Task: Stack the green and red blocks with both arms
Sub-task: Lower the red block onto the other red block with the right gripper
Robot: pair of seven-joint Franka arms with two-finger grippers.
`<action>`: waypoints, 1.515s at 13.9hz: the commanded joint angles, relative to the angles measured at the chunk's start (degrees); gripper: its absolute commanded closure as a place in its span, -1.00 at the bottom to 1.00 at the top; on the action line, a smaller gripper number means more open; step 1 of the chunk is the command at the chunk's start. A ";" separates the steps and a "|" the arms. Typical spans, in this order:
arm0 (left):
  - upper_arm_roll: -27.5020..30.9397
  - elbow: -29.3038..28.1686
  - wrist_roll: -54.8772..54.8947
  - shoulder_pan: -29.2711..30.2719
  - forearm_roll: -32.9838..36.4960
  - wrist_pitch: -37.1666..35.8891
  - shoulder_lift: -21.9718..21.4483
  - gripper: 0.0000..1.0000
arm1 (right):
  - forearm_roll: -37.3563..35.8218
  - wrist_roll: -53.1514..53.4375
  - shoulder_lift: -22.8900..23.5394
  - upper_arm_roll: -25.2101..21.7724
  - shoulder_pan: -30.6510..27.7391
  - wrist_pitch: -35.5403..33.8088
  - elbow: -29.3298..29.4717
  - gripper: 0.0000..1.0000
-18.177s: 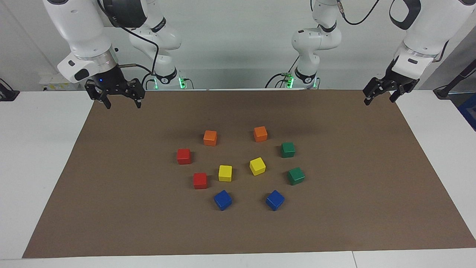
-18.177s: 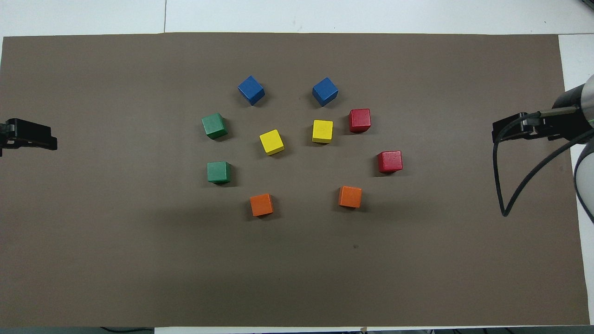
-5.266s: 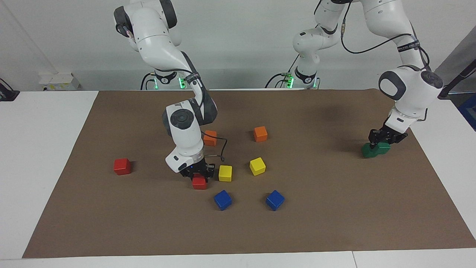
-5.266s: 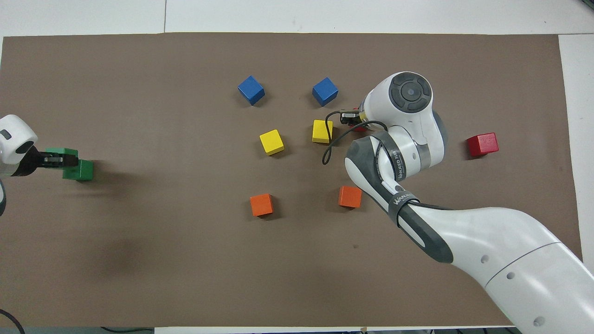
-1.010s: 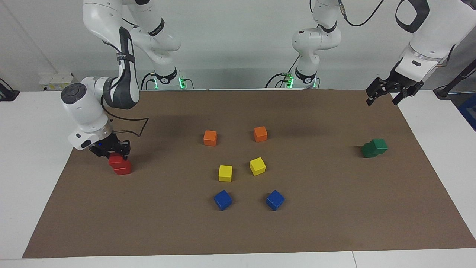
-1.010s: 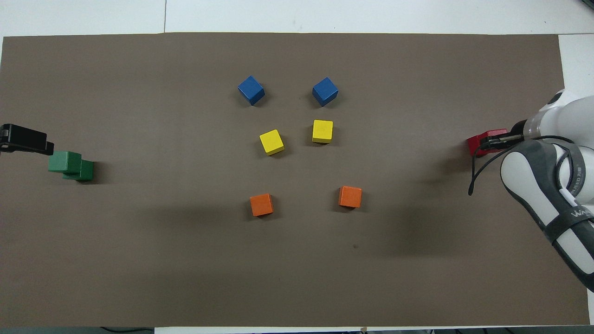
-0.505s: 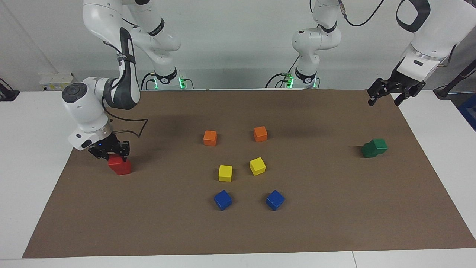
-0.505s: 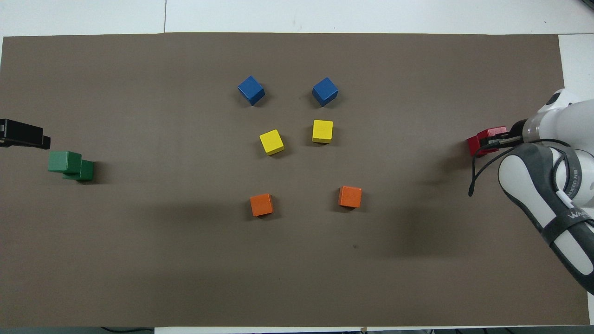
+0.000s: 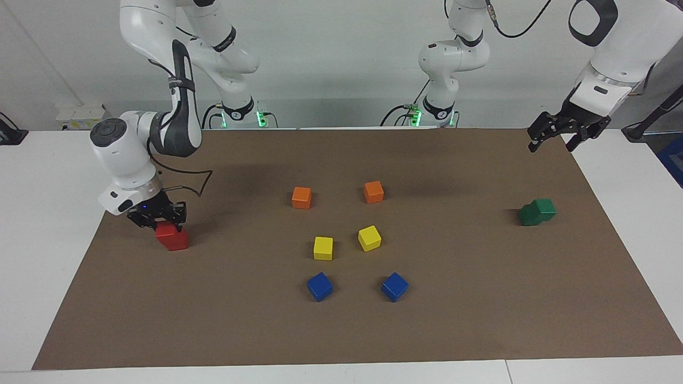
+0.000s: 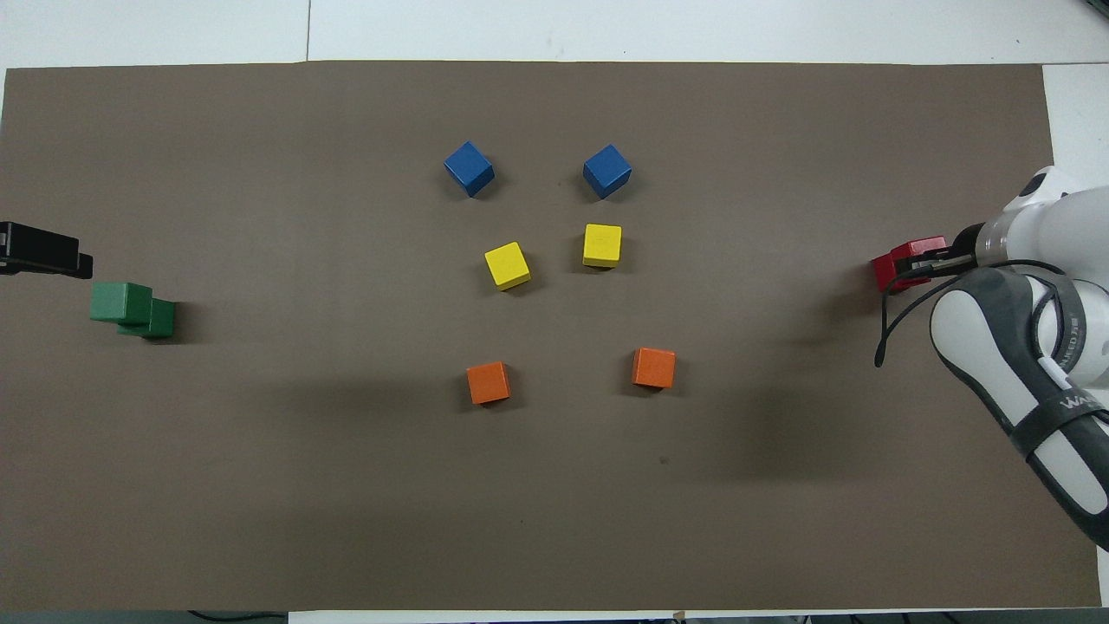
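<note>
At the right arm's end of the desk [image 9: 53, 213], the right pincer [image 9: 158, 220] sits on the upper red block [image 9: 166, 230], stacked on the lower red block [image 9: 176, 242]; whether its fingers grip cannot be told. The green stack [image 9: 538, 211], upper cube offset, stands at the left arm's end. The left pincer [image 9: 557, 136] waits raised, fingers apart.

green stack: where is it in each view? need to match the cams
Facing view: green stack sits at the picture's right, on the brown mat at the left arm's end, top cube offset on the lower one.
Overhead view: green stack sits at the picture's left edge, mid-height.
Shared landmark: the pair of yellow cubes mid-mat.
</note>
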 commanded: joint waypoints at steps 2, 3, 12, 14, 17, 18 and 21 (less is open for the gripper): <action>0.46 0.31 -0.72 -0.90 1.20 -0.29 -0.19 -1.00 | 1.14 -2.32 -1.33 0.71 -0.82 0.77 -1.08 -1.00; 0.46 0.31 -0.72 -0.90 1.29 -0.29 -0.19 -1.00 | 1.14 -2.32 -1.33 0.71 -0.55 -0.19 0.49 -1.00; 0.28 0.40 -0.19 -1.25 2.44 -0.02 -0.11 -1.00 | 1.14 -0.74 -16.16 2.56 3.49 -28.48 13.42 -1.00; 0.19 0.40 -0.28 -1.25 2.44 0.06 -0.19 -1.00 | 1.41 1.52 -16.28 2.90 4.54 -29.46 15.34 -1.00; 0.19 0.31 -0.19 -1.25 2.44 0.24 -0.19 -1.00 | 1.85 7.94 -15.31 3.00 6.39 -33.41 17.90 -1.00; 0.19 0.31 -0.28 -1.17 2.44 0.33 -0.19 -1.00 | 1.85 8.83 -14.69 3.00 7.00 -35.25 19.12 -1.00; 0.19 0.31 -0.19 -1.17 2.52 0.24 -0.19 -1.00 | 2.54 9.28 -12.32 3.00 7.10 -39.12 23.61 -1.00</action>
